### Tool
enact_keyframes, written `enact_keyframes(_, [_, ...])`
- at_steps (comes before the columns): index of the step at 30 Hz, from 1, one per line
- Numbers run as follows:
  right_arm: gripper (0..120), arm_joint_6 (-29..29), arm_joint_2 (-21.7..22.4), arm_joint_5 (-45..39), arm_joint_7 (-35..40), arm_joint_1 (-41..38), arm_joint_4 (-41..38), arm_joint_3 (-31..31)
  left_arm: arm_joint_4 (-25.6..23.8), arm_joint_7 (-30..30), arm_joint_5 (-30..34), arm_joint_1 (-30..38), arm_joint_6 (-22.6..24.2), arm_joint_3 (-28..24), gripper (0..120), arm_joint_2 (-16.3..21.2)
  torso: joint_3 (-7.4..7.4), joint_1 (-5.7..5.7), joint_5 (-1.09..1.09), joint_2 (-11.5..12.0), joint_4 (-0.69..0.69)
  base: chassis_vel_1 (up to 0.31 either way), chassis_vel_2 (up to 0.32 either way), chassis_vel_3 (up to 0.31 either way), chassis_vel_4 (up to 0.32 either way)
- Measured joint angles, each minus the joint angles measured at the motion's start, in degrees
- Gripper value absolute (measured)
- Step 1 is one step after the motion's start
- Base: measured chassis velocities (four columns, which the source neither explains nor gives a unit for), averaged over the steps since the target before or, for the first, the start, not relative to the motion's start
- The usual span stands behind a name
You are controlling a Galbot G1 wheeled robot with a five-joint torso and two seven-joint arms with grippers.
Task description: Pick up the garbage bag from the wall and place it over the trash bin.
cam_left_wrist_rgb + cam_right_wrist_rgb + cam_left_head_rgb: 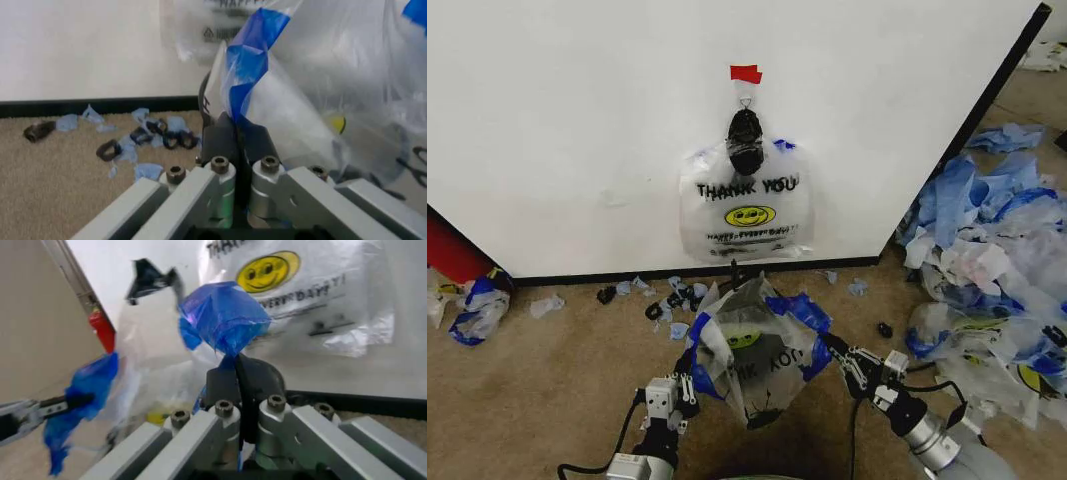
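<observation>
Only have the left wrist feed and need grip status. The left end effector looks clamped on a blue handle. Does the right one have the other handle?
Observer: Yes. The right end effector is shut on the other blue handle.
Operator: Bag spread open?
Observer: In the head view, the bag is stretched between the left end effector and the right one, lettering upside down.
Operator: Anything on the wall?
Observer: A second bag hangs on the wall below a piece of red tape.
</observation>
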State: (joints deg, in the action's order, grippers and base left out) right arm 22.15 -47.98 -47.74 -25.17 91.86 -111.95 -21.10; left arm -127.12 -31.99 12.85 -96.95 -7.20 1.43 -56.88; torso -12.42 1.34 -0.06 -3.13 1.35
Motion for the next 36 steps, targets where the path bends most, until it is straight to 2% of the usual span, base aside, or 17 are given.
enact_keyframes(15, [0,1.8,-3.6,-0.4,-0.3,-7.7,12.1,5.2,8.4,-2.0,-0.2,6.7,-1.5,-2.6,0,-2.5,-0.01,0.01,-0.01,0.0,-0.01,0.000,0.000,0.000,0.000])
enact_keyframes(26, [0,2.1,-5.9,0.8,0.2,-11.5,15.2,10.1,10.3,-2.9,-0.2,7.9,-2.1,-2.6,0,-2.6,-0.01,0.00,-0.01,0.0,0.00,0.000,0.000,0.000,0.000])
enact_keyframes(36, [0,2.6,-7.0,1.1,0.6,-13.2,18.3,11.0,12.1,-3.2,-1.4,9.0,-2.8,-3.0,0,-3.8,-0.01,0.01,-0.01,0.0,0.00,0.000,0.000,0.000,0.000])
